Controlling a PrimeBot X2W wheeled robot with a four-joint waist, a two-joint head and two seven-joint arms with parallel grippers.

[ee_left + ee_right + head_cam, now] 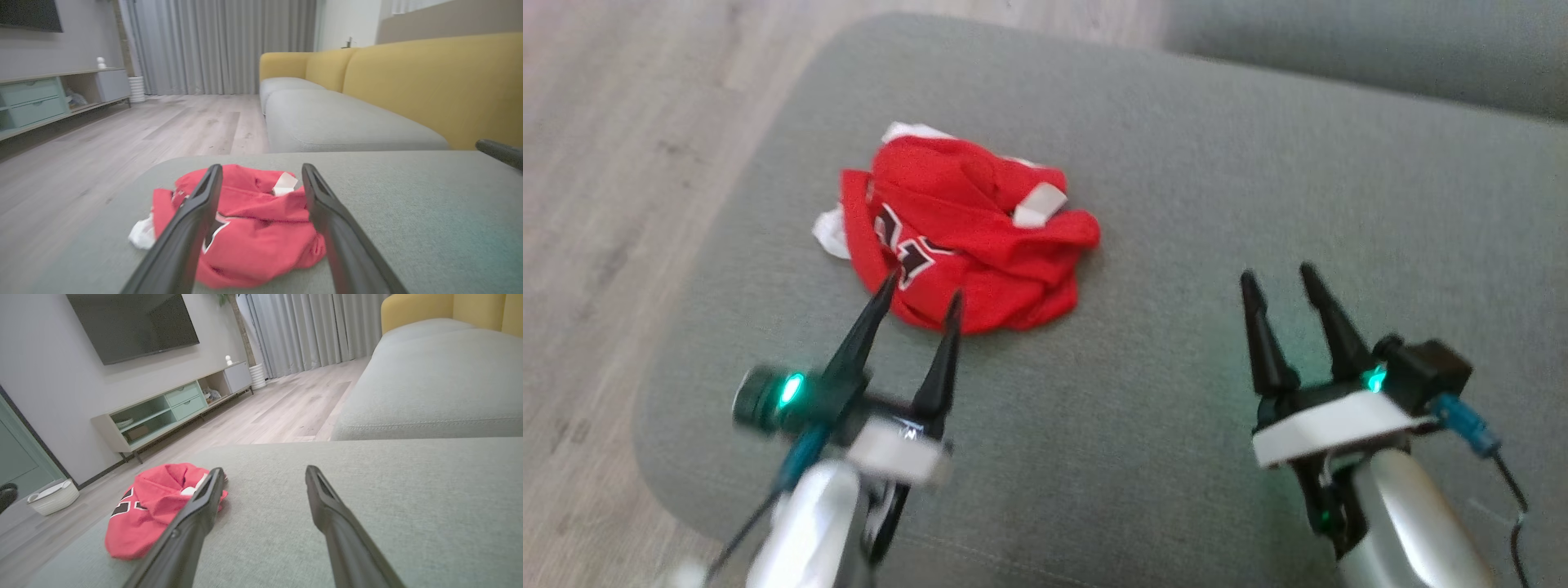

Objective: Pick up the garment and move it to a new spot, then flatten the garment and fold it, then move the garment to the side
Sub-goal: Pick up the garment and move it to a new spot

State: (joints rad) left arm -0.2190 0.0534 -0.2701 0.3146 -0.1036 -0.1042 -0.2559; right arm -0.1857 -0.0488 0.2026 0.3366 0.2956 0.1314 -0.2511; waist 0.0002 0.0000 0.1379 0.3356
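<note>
The left gripper [925, 284] stands at the lower left of the head view, its two dark fingers spread apart with nothing between them. Their tips overlap the lower edge of the garment [980, 237] in the frame; whether they touch the cloth I cannot tell. In the left wrist view the fingers rise on either side of the red heap, which fills the lower middle of the frame.

The right gripper [1278, 273] sits at the lower right of the head view, also spread wide and empty, over bare fabric and well apart from the garment.

The garment is a crumpled red piece with white patches and black-and-white lettering, lying at the upper left of centre on the grey cushion [1217, 180], near its left edge. Wood floor [605, 163] runs down the left side of the frame. In the right wrist view, a wall-mounted television [130, 322] hangs at the upper left above a low cabinet [163, 412], and a white basket [53, 496] sits at the left edge.
</note>
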